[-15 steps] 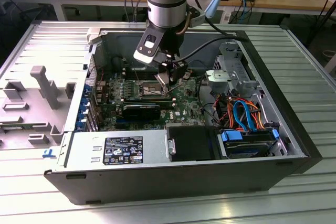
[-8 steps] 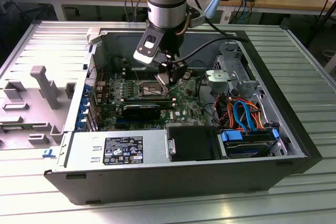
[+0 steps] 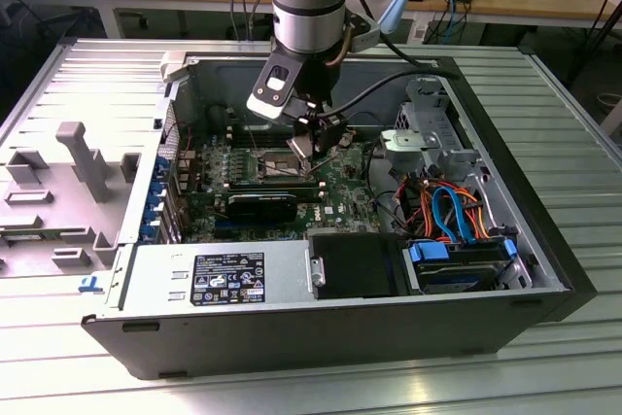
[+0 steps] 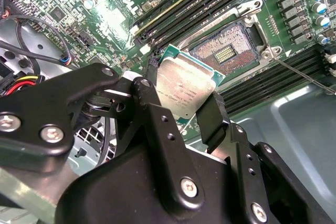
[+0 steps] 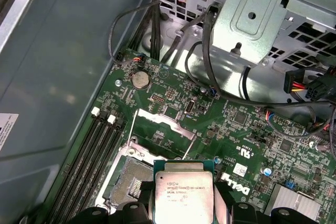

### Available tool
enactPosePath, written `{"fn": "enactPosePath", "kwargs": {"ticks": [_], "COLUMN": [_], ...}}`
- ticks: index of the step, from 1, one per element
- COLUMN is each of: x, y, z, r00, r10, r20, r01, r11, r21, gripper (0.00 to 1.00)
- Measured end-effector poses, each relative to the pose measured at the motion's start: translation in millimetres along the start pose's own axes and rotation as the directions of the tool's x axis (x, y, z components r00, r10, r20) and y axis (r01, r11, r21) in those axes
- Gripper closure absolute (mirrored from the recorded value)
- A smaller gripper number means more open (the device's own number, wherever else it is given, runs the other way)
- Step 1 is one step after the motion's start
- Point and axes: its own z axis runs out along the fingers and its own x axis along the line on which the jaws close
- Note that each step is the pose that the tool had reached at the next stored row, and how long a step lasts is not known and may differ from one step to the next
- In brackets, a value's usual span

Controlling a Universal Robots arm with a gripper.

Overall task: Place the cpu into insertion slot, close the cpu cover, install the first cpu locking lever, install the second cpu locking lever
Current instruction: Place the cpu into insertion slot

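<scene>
Gripper (image 4: 182, 98) fingers clamped on opposite edges of the cpu (image 4: 184, 85), which is tilted, over one edge of the insertion slot (image 4: 226, 51), not seated. Slot contacts exposed, memory slots (image 4: 199, 3) just beside it.

Exterior view overlooks case (image 3: 340, 337), both wrist views near insertion slot (image 4: 226, 52) (image 5: 134, 182)

Two cpu (image 4: 181, 85) edges behind the gripper (image 4: 181, 99) (insertion slot (image 4: 226, 51) corner behind cpu)
</scene>
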Motion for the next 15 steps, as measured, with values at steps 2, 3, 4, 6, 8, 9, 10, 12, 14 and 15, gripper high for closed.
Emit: {"fn": "enactPosePath", "kwargs": {"ticks": [2, 3, 4, 6, 8, 9, 10, 12, 14, 15], "x": [0.0, 0.0, 0.0, 0.0, 0.0, 0.0, 0.0, 0.0, 0.0, 0.0], "y": [0.0, -0.1, -0.1, -0.1, -0.1, -0.1, -0.1, -0.2, -0.2, -0.2], "z": [0.5, 0.7, 0.8, 1.1, 1.4, 1.6, 1.7, 2.0, 2.4, 2.5], "r00": [1.0, 1.0, 1.0, 1.0, 1.0, 1.0, 1.0, 1.0, 0.9999, 0.9999], "r10": [0.002, 0.003, 0.004, 0.005, 0.006, 0.007, 0.008, 0.009, 0.011, 0.011], "r20": [0.0002, 0.0003, 0.0004, 0.0005, 0.0006, 0.0006, 0.0007, 0.0008, 0.0009, 0.001], "r01": [-0.002, -0.003, -0.004, -0.005, -0.006, -0.007, -0.008, -0.009, -0.011, -0.011], "r11": [1.0, 1.0, 1.0, 1.0, 1.0, 1.0, 1.0, 1.0, 0.9999, 0.9999], "r21": [0.0, 0.0, 0.0, -0.0001, -0.0001, -0.0001, -0.0002, -0.0001, -0.0002, -0.0002], "gripper": [0.46, 0.46, 0.46, 0.46, 0.46, 0.46, 0.46, 0.46, 0.46, 0.46]}}
